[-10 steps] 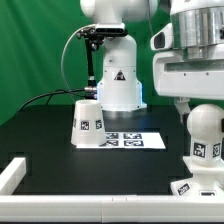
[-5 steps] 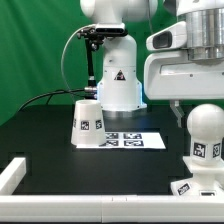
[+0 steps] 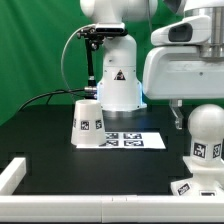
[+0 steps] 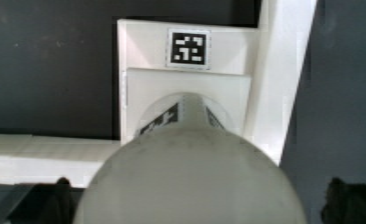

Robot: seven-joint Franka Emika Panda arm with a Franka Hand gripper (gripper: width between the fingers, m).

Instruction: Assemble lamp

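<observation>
Black table [image 3: 40, 140], green backdrop [image 3: 30, 50]. Bulb [image 3: 206, 128] stands on base [image 3: 188, 186]. Gripper [image 4: 194, 202] spread wide astride bulb (seemingly gripping nothing). Next, likely: close on bulb and turn it. Shade: 9 o'clock from bulb.

Claw [image 4: 194, 203] wide apart, facing down

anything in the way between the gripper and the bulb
Nothing visible. In the wrist view the bulb sits directly between the fingers of the open gripper, with no other part in the gap. The shade stands apart on the table, well off to the exterior view's left.
</observation>
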